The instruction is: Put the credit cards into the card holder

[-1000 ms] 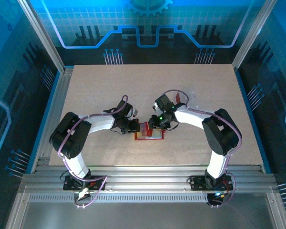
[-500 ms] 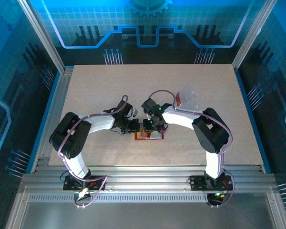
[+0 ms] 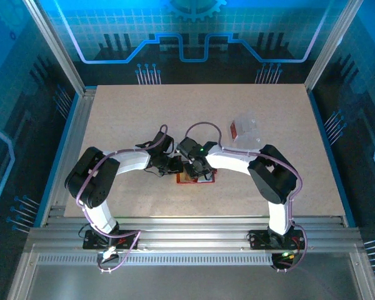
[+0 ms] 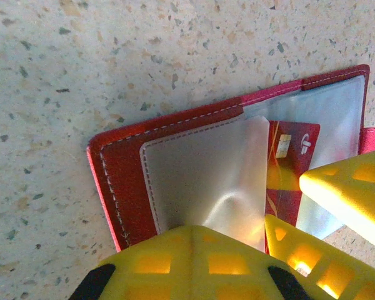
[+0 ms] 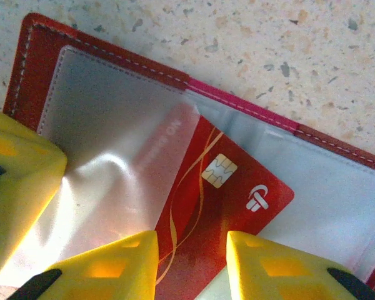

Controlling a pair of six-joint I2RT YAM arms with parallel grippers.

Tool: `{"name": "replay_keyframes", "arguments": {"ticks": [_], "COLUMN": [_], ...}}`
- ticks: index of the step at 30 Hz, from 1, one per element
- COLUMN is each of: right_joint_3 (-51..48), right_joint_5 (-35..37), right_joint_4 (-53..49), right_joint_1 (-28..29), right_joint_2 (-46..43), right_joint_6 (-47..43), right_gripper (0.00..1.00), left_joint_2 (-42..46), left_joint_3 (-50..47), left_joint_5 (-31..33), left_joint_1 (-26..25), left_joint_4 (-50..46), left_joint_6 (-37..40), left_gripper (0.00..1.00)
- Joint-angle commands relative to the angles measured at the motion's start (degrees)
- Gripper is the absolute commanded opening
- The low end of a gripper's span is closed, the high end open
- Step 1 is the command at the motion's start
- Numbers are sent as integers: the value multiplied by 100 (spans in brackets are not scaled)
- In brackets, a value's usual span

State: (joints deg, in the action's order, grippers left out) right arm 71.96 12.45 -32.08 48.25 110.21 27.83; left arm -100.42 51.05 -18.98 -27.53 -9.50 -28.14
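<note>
The red card holder [image 3: 204,180] lies open on the table between the two arms. My left gripper [image 4: 189,240] is shut on its clear pocket flap [image 4: 206,169] and puckers it upward. One red credit card [image 5: 222,187], with a chip and a white logo, lies between the part-open fingers of my right gripper [image 5: 192,265]. The card's left corner sits under the lifted flap, over the holder's inner pockets [image 5: 337,194]. From above, the left gripper [image 3: 177,167] and right gripper [image 3: 196,170] meet over the holder's left half.
A clear plastic bag [image 3: 247,127] with something red inside lies on the table at the back right. Aluminium rails [image 3: 75,144] border the tabletop on the left and at the front.
My right arm has swung left, away from the plastic bag, and its gripper has shifted left over the card holder with the red card. The left arm has stayed still.
</note>
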Motion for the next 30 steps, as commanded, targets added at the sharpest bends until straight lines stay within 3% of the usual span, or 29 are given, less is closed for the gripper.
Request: {"name": "replay_keyframes", "arguments": {"ticks": [1,7,17,24,30], "right_joint_3": [-331,-449,-1244,-1401,-1362], "right_joint_5": [-23,-599,-1860,-1894,-1719], "right_joint_4": [-135,443,1827,1657,1334], "right_joint_1": [73,2,-612,-823,-978], "right_joint_2": [37,-103,-748,-1222,-1312], "right_joint_6": [-413,-530,-18,-42,52], "right_gripper": [35,35,37,41,38], "left_joint_2": [-110,-110,4,276,654], "left_joint_3": [-244,-253,-332,-463,-524], "left_joint_5": [131,114,-107,-426,-669], "left_joint_1": [-7,-2,33,135,204], "left_joint_4": [-395,-386,-248,-20,96], "left_joint_6": [-5,-15,-104,-305,-469], "left_gripper": [1,1,2,2,7]}}
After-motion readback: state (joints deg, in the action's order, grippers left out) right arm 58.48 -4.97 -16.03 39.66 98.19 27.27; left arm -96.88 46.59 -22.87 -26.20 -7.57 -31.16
